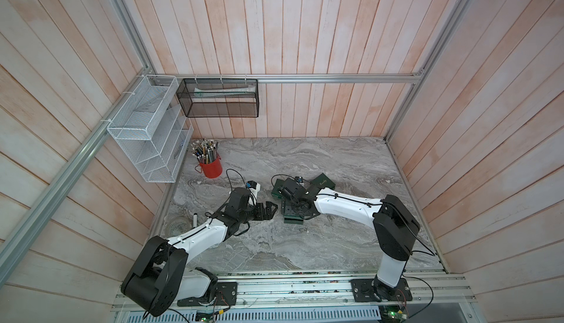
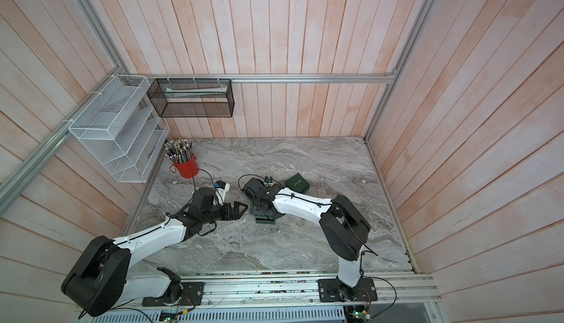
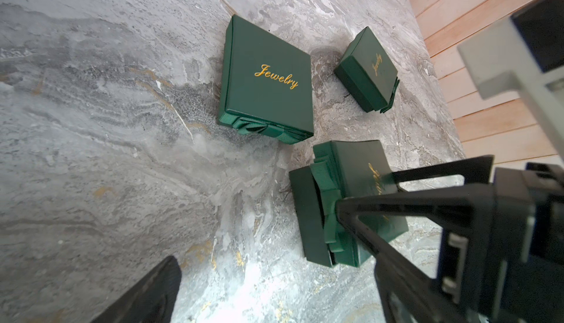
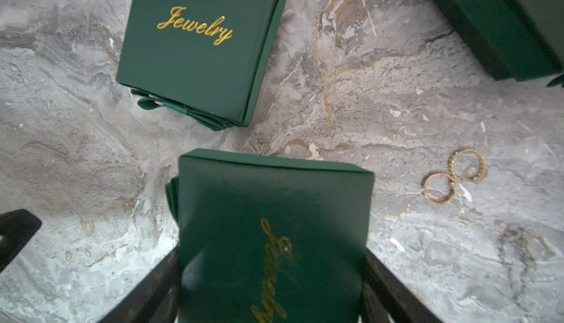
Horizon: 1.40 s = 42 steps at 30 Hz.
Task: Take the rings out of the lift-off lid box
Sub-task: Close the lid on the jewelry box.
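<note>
My right gripper (image 4: 273,263) is shut on the dark green lid (image 4: 274,214) of the lift-off lid box, one black finger on each side. In the left wrist view that lid (image 3: 360,178), with its ribbon bow, sits askew over the darker base (image 3: 306,214), the right gripper (image 3: 366,194) straddling it. Two thin gold-coloured rings (image 4: 439,188) (image 4: 467,164) lie touching on the bare marble beside the box. The left gripper (image 1: 270,211) hovers open just left of the box and holds nothing. The inside of the box is hidden.
A large flat green Jewelry box (image 3: 265,80) and a small green box (image 3: 366,71) lie close behind the held one. A red cup of pencils (image 1: 210,165), a white wire rack (image 1: 146,135) and a black mesh basket (image 1: 218,98) stand at the back left.
</note>
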Tool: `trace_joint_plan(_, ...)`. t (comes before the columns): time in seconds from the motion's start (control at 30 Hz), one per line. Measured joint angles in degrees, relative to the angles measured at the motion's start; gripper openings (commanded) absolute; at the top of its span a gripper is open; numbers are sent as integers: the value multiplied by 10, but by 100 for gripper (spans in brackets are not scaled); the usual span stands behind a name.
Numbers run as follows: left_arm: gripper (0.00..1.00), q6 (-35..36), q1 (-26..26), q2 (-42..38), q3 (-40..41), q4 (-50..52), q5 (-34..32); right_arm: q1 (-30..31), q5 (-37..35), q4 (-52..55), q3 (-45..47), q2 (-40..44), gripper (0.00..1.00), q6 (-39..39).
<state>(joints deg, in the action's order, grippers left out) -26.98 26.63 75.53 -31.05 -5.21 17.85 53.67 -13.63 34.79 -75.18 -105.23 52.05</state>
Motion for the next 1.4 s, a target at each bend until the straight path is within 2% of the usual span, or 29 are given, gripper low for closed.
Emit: trace_joint_plan(1.4, 100, 0, 0, 13, 2, -8, 1, 10, 2, 12, 4, -1, 79, -15)
